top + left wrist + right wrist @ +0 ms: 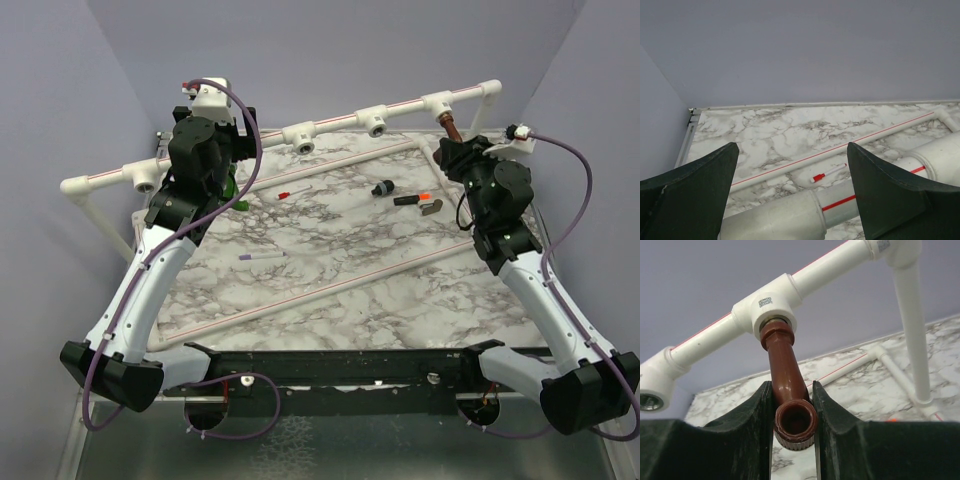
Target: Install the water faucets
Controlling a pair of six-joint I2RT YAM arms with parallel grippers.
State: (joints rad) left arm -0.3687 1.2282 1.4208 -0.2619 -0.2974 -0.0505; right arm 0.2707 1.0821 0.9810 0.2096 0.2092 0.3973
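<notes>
The marble table (330,290) carries a frame of white pipes, and its raised rail (338,124) runs just beyond both grippers, so that its sockets face toward them. The right gripper (791,392) is closed almost fully on the reddish-brown faucet (785,365). The two fingers press its sides near the open round spout end, which points back toward the wrist camera. The other end of this faucet goes up and away from the fingers into the socket of a T-fitting (767,307) directly ahead. A thin silvery ring shows at the joint, so I judge that the thread is not fully in and that the grip near the spout serves to turn it. The left gripper (792,147) is wide open and holds nothing. A thick part of the pipe passes just under its fingers. The green faucet (232,190) shows only a little below the left wrist, mostly hidden by the arm, and I cannot tell if it sits in a socket. A thin white stick with red tip (829,173) lies on the marble beyond the open fingers.
</notes>
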